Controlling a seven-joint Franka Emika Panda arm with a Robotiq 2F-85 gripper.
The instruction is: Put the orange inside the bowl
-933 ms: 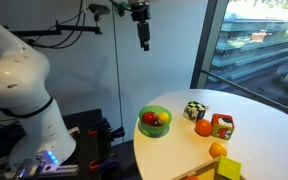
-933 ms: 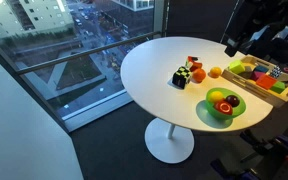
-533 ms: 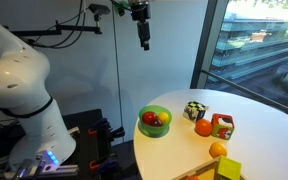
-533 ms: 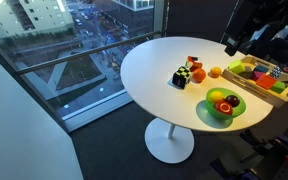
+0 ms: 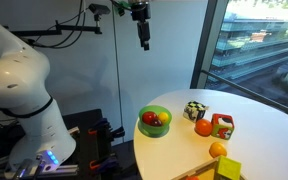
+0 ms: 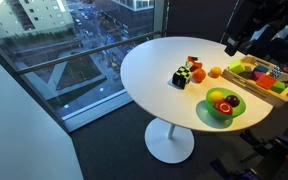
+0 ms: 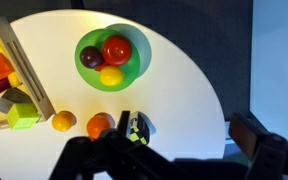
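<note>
The orange (image 7: 63,121) is a small yellowish-orange fruit lying on the white round table, near the tray. It also shows in both exterior views (image 5: 217,150) (image 6: 215,72). The green bowl (image 7: 84,42) stands near the table's edge and holds a red, a purple and a yellow fruit; it shows in both exterior views (image 5: 144,112) (image 6: 211,116). My gripper (image 7: 184,140) is open and empty, high above the table's edge, well apart from the orange and the bowl. In an exterior view it hangs at the top (image 5: 142,38).
A deeper red-orange fruit (image 7: 100,126) lies between the orange and a black-and-yellow patterned cube (image 7: 136,130). A red cube (image 5: 222,126) stands next to them. A wooden tray (image 7: 32,85) of coloured blocks sits at the table's side. A large window is beyond the table.
</note>
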